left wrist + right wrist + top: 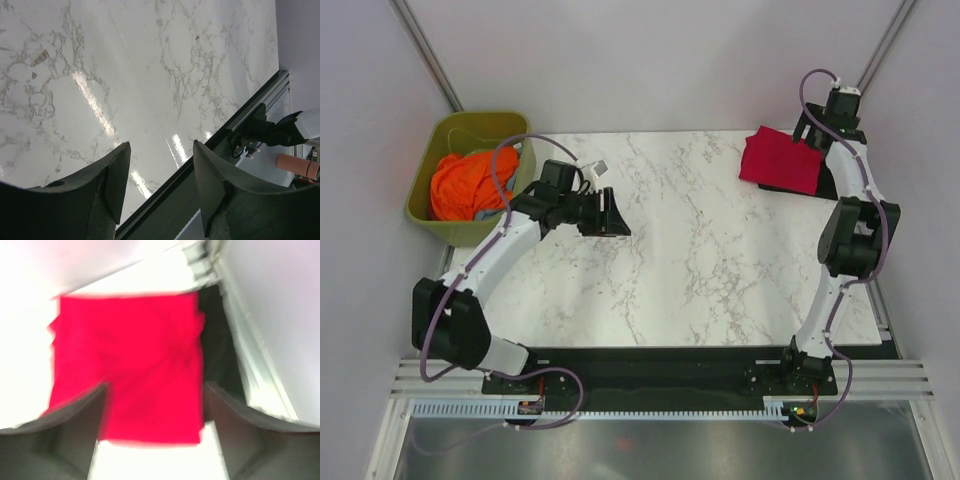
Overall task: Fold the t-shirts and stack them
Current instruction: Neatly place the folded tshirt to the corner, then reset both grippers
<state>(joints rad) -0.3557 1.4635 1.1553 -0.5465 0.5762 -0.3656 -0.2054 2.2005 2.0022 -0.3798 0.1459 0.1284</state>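
1. We note the red t-shirt (781, 160) folded at the desk's (700, 250) far right corner, with the black t-shirt (215, 355) peeking from underneath.
2. Right hand (155, 390) hovers above, spread, empty.
3. Left hand (162, 150) is spread over the desk.

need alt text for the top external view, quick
A folded red t-shirt lies at the far right corner of the marble table, black cloth showing at its edge, with the right gripper open above it. The left gripper hangs open over bare tabletop beside an olive tub holding orange cloth.
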